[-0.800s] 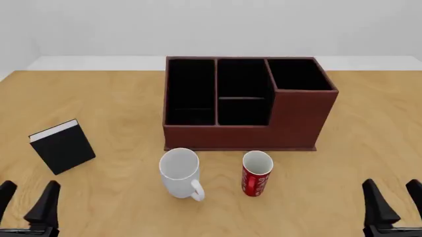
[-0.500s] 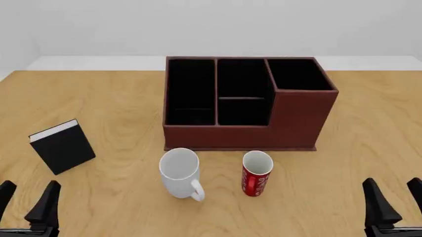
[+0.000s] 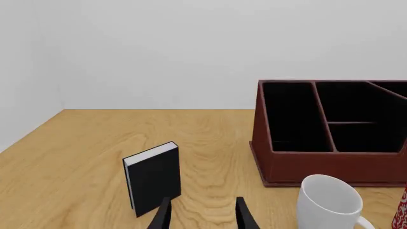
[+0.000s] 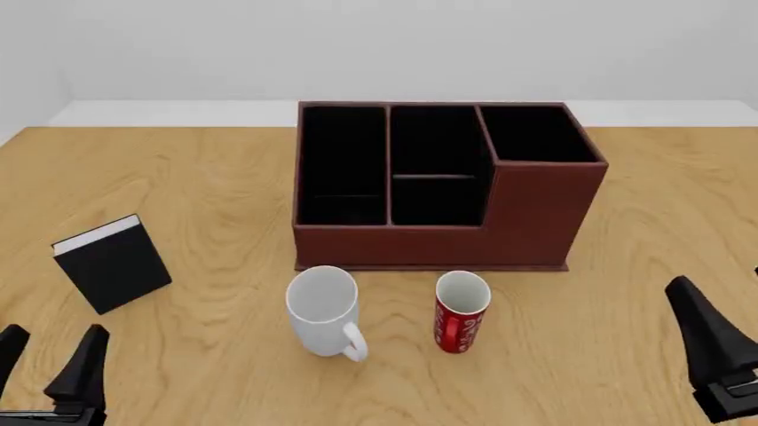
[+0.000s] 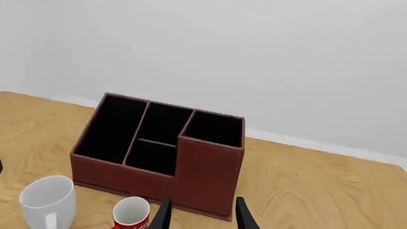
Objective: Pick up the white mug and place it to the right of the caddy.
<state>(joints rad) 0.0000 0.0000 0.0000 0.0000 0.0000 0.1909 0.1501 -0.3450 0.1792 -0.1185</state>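
The desk (image 4: 213, 186) carries 4 things, and the caddy (image 4: 533, 213) is the biggest, standing mid-desk toward the far edge with its taller end on the right. The white mug (image 4: 322, 311) stands upright just in front of the caddy's left part, toward the near edge, handle turned to the near side. The red mug (image 4: 461, 311) stands near it on the right, the 2 apart. A black book (image 4: 113, 264) stands tilted near the left edge.

Neither end effector holds anything. The left end effector (image 4: 50, 359) sits at the near-left corner with its 2 fingers spread. The right end effector (image 5: 199, 214) is at the near-right corner; its wrist view shows the 2 fingers parted.

You are at the approach stage. The right arm looks the better choice, since the drop spot is the bare desk right of the caddy. Come down over the white mug and take the rim or wall away from the handle, keeping the fingers off the red mug, which stands between you and the target. Lift well before you carry the mug rightward, past the red mug and the caddy's tall end.

The front view shows the handle's direction and the gap between the mugs; the left wrist view cuts the red mug at its border. The right wrist view shows the free desk beyond the caddy's tall end.
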